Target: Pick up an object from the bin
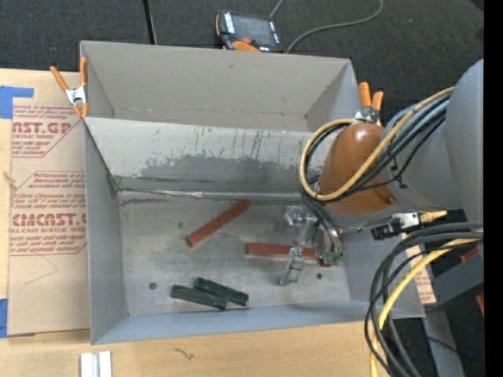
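The pincer (296,247) stands spread astride the right end of the flat red-brown stick (263,250) near the right wall of the bin (220,77), so gripping that far off-centre might let the stick tilt and slip free.

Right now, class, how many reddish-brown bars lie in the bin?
2 bars: the slanted bar lies near the floor's middle; the level bar, right of it, has its end between the open jaws. The arm may hide more.

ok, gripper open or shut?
Open. The gripper has its fingers spread apart, one on each side of the red-brown stick lying flat in the bin at right; not clamped on it.
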`<action>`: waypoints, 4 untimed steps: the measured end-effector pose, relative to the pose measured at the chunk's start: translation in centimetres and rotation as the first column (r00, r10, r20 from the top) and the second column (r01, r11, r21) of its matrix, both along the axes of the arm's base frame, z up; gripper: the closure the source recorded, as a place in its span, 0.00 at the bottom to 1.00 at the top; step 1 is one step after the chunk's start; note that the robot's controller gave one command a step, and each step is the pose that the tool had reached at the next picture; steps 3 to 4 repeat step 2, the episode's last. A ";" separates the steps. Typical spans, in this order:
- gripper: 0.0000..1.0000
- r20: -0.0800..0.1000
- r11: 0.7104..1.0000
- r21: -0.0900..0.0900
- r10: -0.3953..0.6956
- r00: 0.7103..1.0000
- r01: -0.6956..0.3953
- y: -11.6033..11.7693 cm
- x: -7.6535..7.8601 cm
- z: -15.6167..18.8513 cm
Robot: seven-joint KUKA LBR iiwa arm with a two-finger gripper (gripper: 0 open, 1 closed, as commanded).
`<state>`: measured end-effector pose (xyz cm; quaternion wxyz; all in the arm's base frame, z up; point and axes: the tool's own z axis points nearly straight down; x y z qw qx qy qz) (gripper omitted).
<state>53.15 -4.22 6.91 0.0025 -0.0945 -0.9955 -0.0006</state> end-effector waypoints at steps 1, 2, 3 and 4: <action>1.00 0.005 1.000 -0.002 0.001 1.000 -0.001 0.0 0.1 0.4; 1.00 0.014 0.999 -0.001 0.043 0.999 -0.043 1.2 1.2 13.6; 1.00 0.014 0.999 -0.001 0.043 0.999 -0.043 1.2 1.2 13.6; 1.00 0.014 0.999 -0.001 0.043 0.999 -0.043 1.2 1.2 13.6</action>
